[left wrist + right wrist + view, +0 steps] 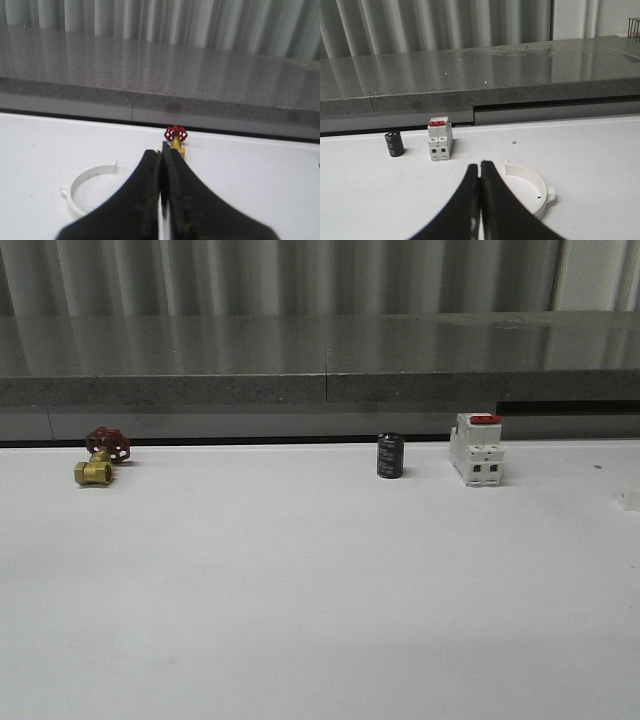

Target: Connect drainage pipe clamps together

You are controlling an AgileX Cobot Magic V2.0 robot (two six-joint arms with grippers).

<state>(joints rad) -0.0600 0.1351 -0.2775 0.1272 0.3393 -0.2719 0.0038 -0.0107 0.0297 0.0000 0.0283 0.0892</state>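
One white half-ring drainage pipe clamp (89, 173) lies flat on the white table, beside my left gripper (161, 149) and partly hidden behind its finger. That gripper is shut, its black fingers pressed together with nothing between them. The other white clamp half (531, 176), with a side lug, lies flat close beside my right gripper (480, 164). That gripper is shut and empty too. Neither gripper touches a clamp, and the two halves lie apart.
Along the table's far edge stand a brass valve with a red handwheel (100, 455), a black cylinder (390, 455) and a white breaker with a red top (477, 448). A small white piece (628, 498) shows at the right edge. A grey ledge (320, 360) runs behind the table (320, 590).
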